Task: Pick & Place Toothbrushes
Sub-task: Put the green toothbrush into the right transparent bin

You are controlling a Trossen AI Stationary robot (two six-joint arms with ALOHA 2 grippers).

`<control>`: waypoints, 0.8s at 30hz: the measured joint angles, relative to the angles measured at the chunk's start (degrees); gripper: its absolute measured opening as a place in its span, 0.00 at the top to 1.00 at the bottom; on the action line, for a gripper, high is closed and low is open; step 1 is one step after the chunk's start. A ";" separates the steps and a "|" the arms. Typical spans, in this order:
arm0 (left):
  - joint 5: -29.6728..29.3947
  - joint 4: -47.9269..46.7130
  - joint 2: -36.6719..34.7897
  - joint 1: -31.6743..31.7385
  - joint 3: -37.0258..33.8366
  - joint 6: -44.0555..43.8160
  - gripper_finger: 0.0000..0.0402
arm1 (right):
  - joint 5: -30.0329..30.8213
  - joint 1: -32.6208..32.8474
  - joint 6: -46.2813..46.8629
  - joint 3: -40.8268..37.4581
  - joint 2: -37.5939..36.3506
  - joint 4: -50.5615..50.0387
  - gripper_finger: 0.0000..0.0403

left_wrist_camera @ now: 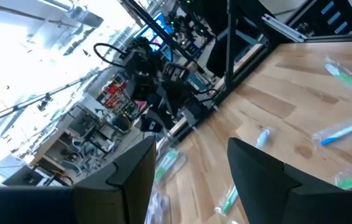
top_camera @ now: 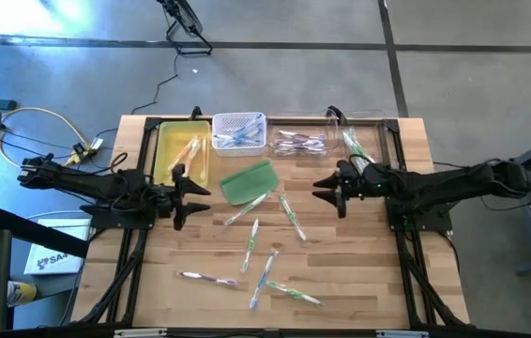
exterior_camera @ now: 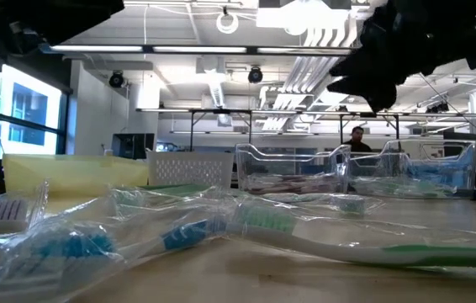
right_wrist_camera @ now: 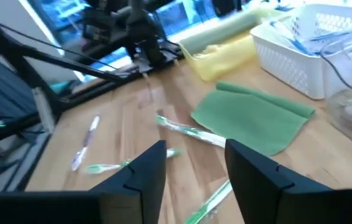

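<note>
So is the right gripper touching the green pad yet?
Apart. In the high view the right gripper is open with bare table between it and the green pad.

loose toothbrushes are lying scattered flat across the wooden table, most of them sitting in clear shiny wrappers, pointing every which way. green and white handles are showing nearer the middle, blue ones lower down, and one with a purplish handle is lying apart toward the left. more are already resting in the containers along the far edge: orange-pink ones in the yellow tray, blue ones in the white basket, purplish ones in a clear bin, green ones in the next.
</note>
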 joint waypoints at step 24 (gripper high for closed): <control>-0.09 -6.60 -0.69 0.00 -0.04 -0.20 0.52 | 21.66 13.22 24.37 23.98 27.42 -27.96 0.99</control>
